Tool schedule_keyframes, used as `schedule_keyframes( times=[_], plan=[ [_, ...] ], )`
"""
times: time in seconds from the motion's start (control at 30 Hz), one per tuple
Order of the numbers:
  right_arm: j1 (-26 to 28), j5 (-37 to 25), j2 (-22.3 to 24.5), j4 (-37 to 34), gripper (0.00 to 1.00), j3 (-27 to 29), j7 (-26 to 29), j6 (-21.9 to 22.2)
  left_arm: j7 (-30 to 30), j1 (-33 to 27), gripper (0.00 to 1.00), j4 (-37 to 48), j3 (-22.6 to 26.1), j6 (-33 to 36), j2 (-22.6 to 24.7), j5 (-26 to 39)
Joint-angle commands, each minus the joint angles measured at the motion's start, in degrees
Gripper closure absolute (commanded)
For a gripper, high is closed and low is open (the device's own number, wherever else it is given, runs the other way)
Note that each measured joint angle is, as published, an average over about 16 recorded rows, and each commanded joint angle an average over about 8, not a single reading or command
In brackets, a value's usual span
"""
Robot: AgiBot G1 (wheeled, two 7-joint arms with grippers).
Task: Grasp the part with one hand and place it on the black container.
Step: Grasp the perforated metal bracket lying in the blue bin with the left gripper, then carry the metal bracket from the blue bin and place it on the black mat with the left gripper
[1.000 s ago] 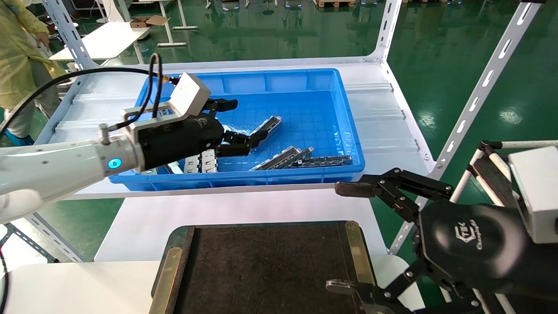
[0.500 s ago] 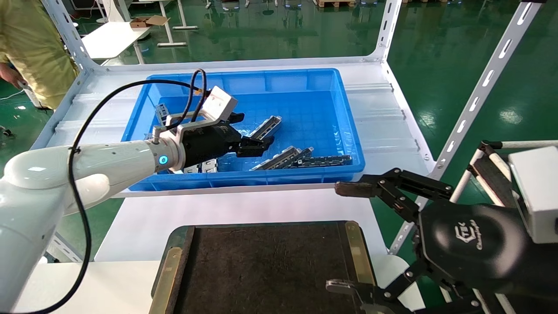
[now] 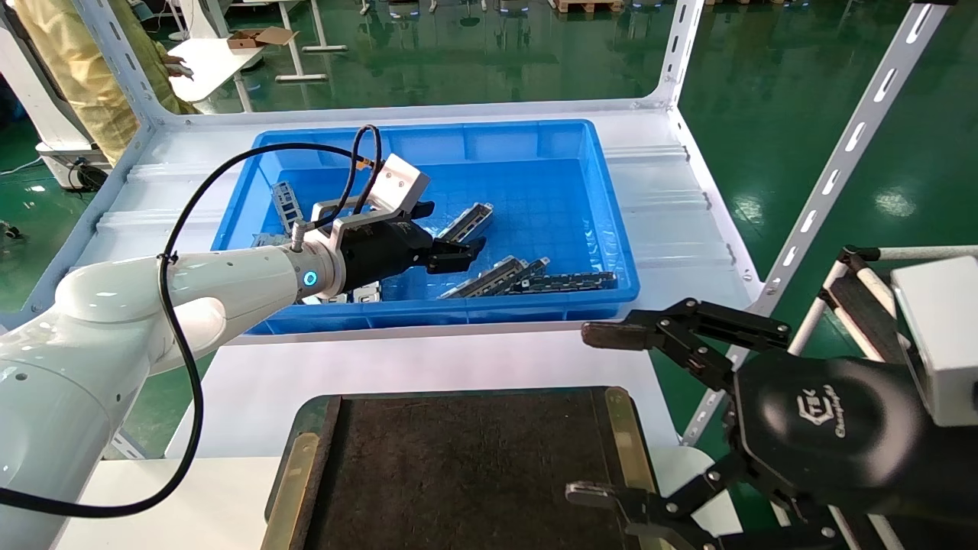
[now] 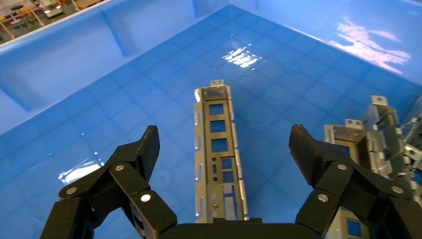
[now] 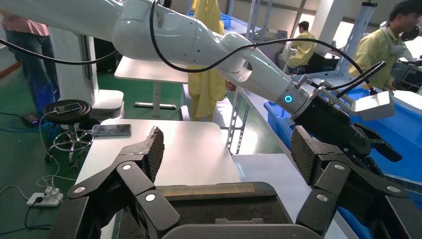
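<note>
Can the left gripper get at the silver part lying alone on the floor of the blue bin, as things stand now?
Probably yes. The left gripper is open inside the blue bin, its fingers on either side of the part. Nothing lies across the part, and the other pieces sit off to one side.

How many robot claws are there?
2. The left gripper is open inside the blue bin, over the part. The right gripper is open at the black container's right edge.
</note>
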Motion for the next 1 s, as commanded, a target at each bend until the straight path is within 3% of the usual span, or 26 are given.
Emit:
schedule_keyframes(
  times=[0.03, 1.0],
  plan=[
    [0.0, 0.0, 0.0, 0.0, 1.00, 0.0, 0.0, 0.0, 0.2, 0.1, 1.00, 0.3, 0.4, -0.5, 0.1, -0.4],
    [0.0, 0.0, 0.0, 0.0, 1.00, 0.0, 0.0, 0.0, -0.4, 0.7, 1.00, 0.0, 6.8, -3.0, -0.1, -5.5]
  ],
)
